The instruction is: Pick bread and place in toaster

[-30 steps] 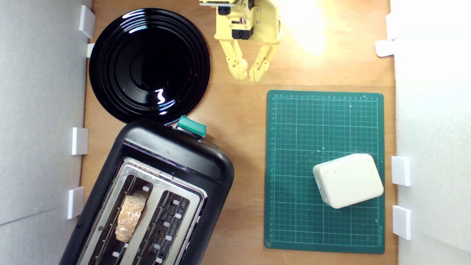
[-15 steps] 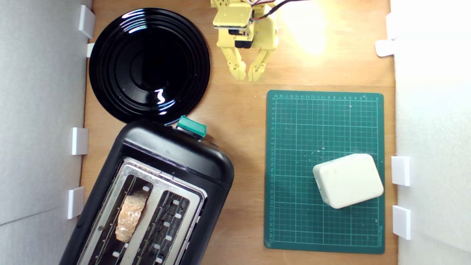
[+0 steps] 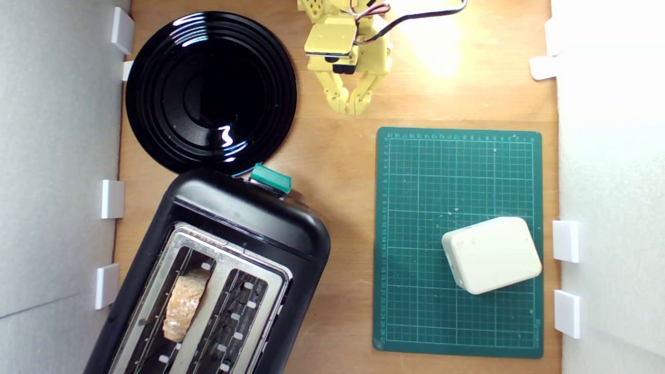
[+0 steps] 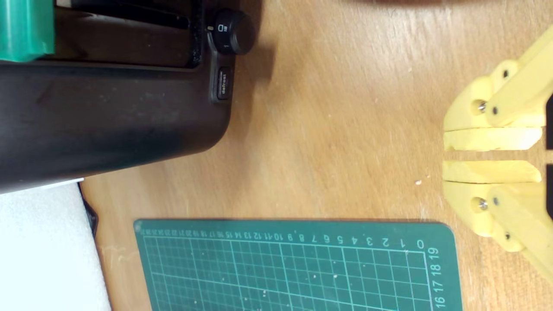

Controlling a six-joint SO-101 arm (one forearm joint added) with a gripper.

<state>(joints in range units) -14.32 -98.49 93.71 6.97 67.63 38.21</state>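
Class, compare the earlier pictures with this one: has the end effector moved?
Yes. The end effector has moved slightly towards the green cutting mat, down the exterior view.

bread (image 3: 184, 304) in toaster (image 3: 244, 218) (left slot)

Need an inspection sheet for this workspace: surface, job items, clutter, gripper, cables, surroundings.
Surface: wooden table, a few pale crumbs near the fingers in the wrist view.
Job's things: bread stands in the toaster slot on the exterior view's left; the other slot is empty. Green lever knob at the end nearest the plate.
Clutter: black plate, empty; green cutting mat with a white block on it.
Grippers: gripper over bare table, holding nothing; fingers nearly together, a thin gap between them.
Cables: black cable loops off the arm.
Surroundings: white walls with white brackets on both sides.
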